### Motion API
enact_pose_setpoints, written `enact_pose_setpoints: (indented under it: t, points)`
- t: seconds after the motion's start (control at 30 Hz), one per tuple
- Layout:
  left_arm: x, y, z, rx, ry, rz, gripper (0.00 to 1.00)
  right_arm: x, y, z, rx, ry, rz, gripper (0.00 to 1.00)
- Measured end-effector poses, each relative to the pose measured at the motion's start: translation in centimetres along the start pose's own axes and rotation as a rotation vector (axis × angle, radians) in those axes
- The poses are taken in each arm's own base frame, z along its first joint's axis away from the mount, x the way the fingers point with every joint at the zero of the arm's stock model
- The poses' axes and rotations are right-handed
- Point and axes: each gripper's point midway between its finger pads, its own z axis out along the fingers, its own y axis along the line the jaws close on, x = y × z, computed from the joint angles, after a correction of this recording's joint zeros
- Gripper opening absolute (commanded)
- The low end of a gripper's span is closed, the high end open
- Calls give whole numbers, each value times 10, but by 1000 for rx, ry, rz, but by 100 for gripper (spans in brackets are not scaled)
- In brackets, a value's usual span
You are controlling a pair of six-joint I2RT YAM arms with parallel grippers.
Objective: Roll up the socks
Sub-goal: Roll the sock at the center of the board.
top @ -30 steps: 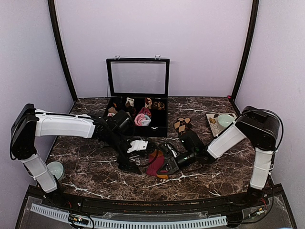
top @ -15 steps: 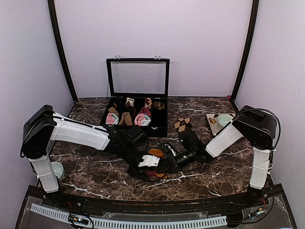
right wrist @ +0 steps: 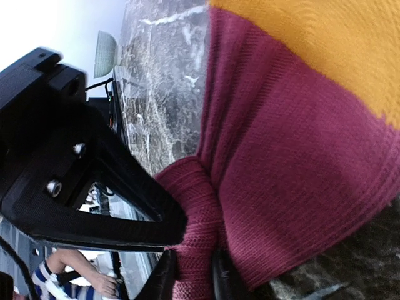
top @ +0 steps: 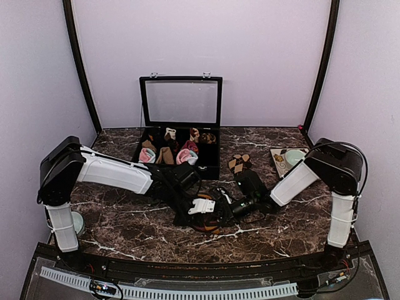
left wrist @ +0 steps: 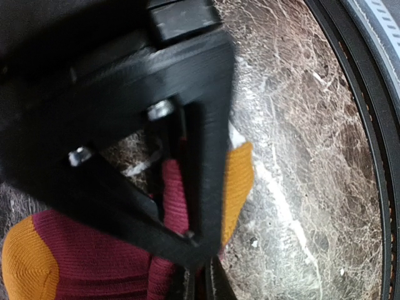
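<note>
Well left of the black box (top: 211,169) and nearer to me than it, a pale green bowl (top: 74,220) sits beside the left arm's (top: 119,176) lower link. That arm stretches low over the marble table (top: 125,225), across the box's front, to a spot in front of the box's right half.

There lies the magenta sock (left wrist: 94,262), well forward of the box and close to the table's near rim. From overhead it is almost wholly hidden under the two wrists. Only slivers show on the box side and the near side, so its length seems to run from the box toward the near rim, though I cannot be sure.

The left wrist view shows what the overhead one hides: ribbed magenta knit flat on the marble, an orange patch at either end of the visible stretch, and the dark table rim (left wrist: 350,69) curving past close by. The left gripper (left wrist: 200,286) has its jaws together, tips down at the knit; whether cloth is caught I cannot tell. The right gripper (right wrist: 194,275), set opposite it, is clamped on a bunched ridge of that sock, which both wrist views show standing between its fingers.

Bare marble lies open in front of the box to either side of the pair. Just off the box's front right corner, apart from it, the diamond-patterned sock (top: 239,164) lies flat, slanting away from the box. Further right, a second green bowl (top: 292,156) rests on a patterned mat (top: 279,165). Inside the box sit pink-and-white sock rolls (top: 186,156).
</note>
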Motion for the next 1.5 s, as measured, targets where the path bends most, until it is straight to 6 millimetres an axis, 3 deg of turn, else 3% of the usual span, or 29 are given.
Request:
enact_pose_setpoints:
  t: [0.07,0.23,0.27,0.3,0.33,0.37,0.47,0.53,0.63,0.93,1.1,1.2,1.33,1.4,1.5]
  points:
    - [1,3,0,13,-9,-22,0,-2,3,-2,0,-12,-13,43]
    - [2,10,0,83,-47,-98,0,-8,3,-8,35,-66,-41,46]
    - [2,11,0,98,-58,-112,0,-10,3,-9,44,-79,-48,51]
    - [2,12,0,106,-65,-120,0,-11,4,-10,50,-88,-55,65]
    - [2,12,1,117,-72,-130,0,-11,6,-10,54,-95,-66,93]
    - [1,12,1,124,-76,-136,0,-12,6,-11,61,-102,-67,99]
    - [-10,22,-6,131,-143,-130,0,-12,21,-17,41,-110,-129,99]
    - [-1,33,-3,102,-113,-154,0,-20,21,-21,79,-153,-153,99]
    - [1,31,3,137,-119,-179,0,-23,17,-27,130,-186,-177,99]
    - [2,31,3,158,-127,-192,0,-27,-10,-63,374,-307,-237,99]
    - [3,31,2,178,-136,-208,0,-12,-26,-102,540,-415,-283,99]
    - [5,33,1,194,-147,-238,0,-6,-19,-130,573,-531,-344,100]
    - [8,33,-2,239,-164,-302,0,-21,-7,-161,598,-729,-354,100]
    - [11,34,-4,268,-178,-340,0,-28,-1,-167,589,-784,-374,99]
    - [16,34,-7,326,-199,-413,0,-31,8,-159,577,-768,-500,89]
